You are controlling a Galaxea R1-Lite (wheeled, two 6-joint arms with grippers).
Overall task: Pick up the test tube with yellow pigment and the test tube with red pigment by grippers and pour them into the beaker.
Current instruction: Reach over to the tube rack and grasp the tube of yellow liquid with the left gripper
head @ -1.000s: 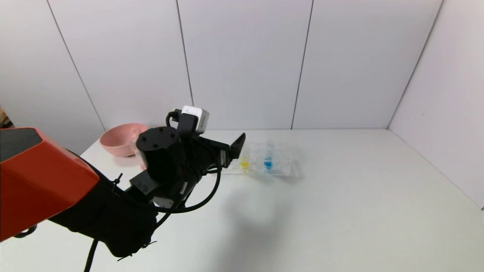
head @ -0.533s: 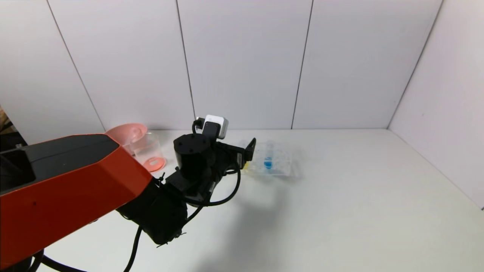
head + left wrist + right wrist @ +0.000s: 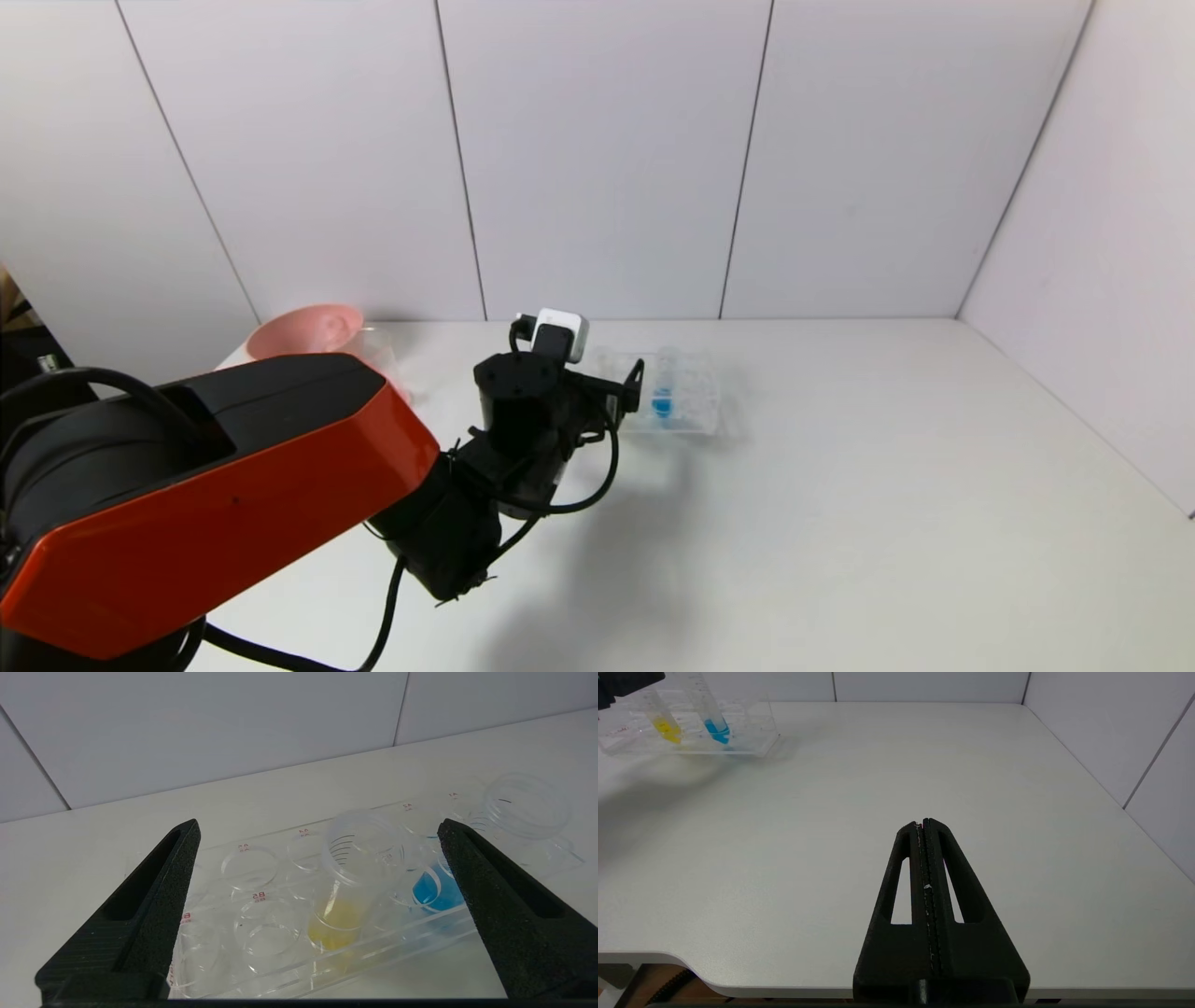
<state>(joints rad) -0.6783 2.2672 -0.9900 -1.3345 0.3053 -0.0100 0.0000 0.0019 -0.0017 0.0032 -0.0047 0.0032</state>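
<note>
White table (image 3: 840, 485), left hand (image 3: 317, 833) spread wide, empty, straddling yellow test tube (image 3: 348, 882) in rack (image 3: 261, 933), right hand (image 3: 924, 823) clenched.

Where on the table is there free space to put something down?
The table is bare from the tube rack across to the right wall and the near edge. It is crowded at far left: pink bowl, left hand open at the rack.

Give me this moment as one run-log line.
left claw: open, straddling yellow tube in rack, no contact | right claw: shut, parked over table | blue tube: racked
</note>
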